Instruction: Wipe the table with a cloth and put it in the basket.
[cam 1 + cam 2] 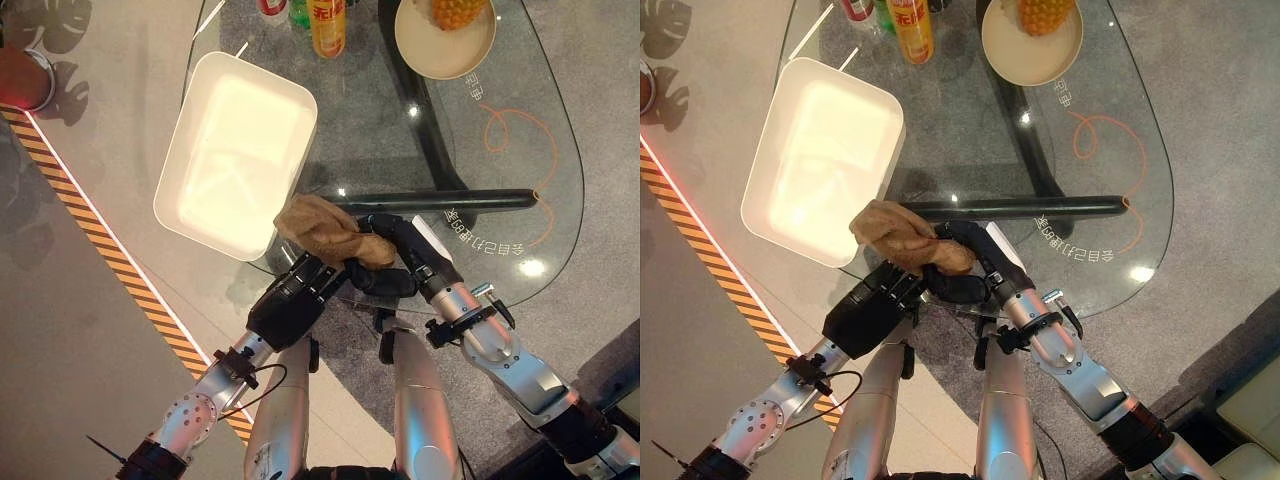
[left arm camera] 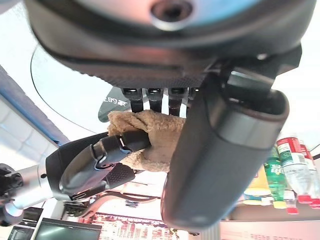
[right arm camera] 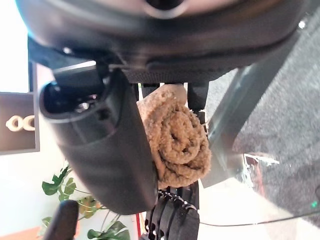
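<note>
Robot hands point(image 1: 300, 290) on cloth point(image 1: 322, 228) (beside basket point(image 1: 237, 150))

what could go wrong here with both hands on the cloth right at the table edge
The brown cloth is bunched between the left hand and right hand; a release by the right hand could drop it off the glass table. The white basket overhangs the table's edge, so a nudge may tip it.

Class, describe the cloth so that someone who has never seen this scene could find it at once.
Start at the oval glass table and find the big white rectangular basket at its left end. Just off the basket's near corner, both dark hands meet, the left hand open and the right hand gripping a crumpled tan fuzzy cloth. It is the only soft, brown thing here.
</note>
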Available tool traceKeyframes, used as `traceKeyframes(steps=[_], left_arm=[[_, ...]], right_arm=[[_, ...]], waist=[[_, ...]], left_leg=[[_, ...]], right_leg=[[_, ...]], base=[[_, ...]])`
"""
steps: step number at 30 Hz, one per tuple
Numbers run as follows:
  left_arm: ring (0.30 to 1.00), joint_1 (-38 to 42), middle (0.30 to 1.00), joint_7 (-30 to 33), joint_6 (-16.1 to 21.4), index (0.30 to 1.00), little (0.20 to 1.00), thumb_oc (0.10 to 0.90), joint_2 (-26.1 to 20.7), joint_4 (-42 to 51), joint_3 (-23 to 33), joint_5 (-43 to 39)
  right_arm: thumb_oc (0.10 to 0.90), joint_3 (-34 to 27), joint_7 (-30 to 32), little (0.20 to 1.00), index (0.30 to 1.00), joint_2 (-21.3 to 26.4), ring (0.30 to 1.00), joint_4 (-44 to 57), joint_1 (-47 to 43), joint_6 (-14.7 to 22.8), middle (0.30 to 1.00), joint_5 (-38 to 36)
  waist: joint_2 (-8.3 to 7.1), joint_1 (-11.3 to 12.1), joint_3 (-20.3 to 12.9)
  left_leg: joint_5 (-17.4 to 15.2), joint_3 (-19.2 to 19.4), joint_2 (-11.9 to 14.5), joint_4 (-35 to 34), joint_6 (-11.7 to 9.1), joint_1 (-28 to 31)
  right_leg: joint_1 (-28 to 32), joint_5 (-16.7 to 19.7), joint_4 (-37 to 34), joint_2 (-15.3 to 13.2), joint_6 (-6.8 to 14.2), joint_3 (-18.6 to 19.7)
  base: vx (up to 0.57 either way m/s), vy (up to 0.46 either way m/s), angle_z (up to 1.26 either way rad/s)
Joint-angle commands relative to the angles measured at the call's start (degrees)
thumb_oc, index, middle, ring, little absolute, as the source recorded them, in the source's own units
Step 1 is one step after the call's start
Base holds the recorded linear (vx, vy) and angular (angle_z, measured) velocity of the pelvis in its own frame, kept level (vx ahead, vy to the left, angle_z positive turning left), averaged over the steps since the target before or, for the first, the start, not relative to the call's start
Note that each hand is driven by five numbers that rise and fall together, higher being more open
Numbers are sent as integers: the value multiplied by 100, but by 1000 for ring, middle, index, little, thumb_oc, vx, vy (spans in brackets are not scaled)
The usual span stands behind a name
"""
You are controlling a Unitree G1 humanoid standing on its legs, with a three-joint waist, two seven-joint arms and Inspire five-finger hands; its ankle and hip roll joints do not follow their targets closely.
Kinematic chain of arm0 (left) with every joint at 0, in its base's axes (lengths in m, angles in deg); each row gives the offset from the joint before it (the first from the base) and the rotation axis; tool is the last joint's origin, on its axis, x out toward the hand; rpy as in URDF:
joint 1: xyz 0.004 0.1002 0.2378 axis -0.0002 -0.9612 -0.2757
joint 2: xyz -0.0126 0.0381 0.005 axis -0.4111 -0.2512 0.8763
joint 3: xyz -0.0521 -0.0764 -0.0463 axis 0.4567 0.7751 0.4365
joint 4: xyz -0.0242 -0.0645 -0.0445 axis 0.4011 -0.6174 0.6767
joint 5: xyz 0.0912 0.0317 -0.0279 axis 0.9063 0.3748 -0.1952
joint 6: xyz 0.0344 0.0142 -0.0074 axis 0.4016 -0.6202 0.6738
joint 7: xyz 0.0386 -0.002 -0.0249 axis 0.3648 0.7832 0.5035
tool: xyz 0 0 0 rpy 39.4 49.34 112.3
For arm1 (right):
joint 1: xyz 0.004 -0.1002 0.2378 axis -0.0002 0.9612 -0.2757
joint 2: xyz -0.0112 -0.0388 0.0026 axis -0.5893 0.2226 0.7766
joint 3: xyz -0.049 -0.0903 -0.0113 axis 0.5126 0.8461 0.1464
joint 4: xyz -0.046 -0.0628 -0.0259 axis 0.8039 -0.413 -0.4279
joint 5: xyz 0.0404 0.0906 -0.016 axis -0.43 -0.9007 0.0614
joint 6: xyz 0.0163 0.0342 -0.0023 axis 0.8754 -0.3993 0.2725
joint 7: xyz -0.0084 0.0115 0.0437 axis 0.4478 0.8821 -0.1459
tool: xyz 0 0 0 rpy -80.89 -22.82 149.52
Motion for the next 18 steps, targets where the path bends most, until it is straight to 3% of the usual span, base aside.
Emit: traceKeyframes(steps=[1, 7, 18], left_arm=[[900, 26, 900, -1110, 207, 900, 900, 800, 264, 1090, 239, -280], [900, 119, 900, -1107, 513, 900, 900, 800, 267, 1209, 302, -78], [900, 353, 900, -251, 1005, 900, 900, 800, 383, 1232, 501, 374]], right_arm=[[100, 202, -11, 200, 300, 158, 300, 641, -72, -89, 300, 311], [100, 256, -277, 200, 300, 212, 300, 633, -158, -241, 300, 520], [100, 399, -1130, 200, 300, 366, 300, 824, -501, -330, 300, 830]], waist=[[-135, 7, -154], [-109, 17, -154], [-167, 56, -154]], left_leg=[[-748, 647, -239, 750, 188, -57], [-744, 619, -259, 756, 195, -74], [-725, 556, -294, 770, 211, -128]], right_leg=[[310, 668, -1002, 364, 73, -201], [284, 660, -982, 355, 66, -202], [215, 648, -922, 378, 70, -207]], base=[[0, 0, 0], [0, 0, 0], [0, 0, 0]])
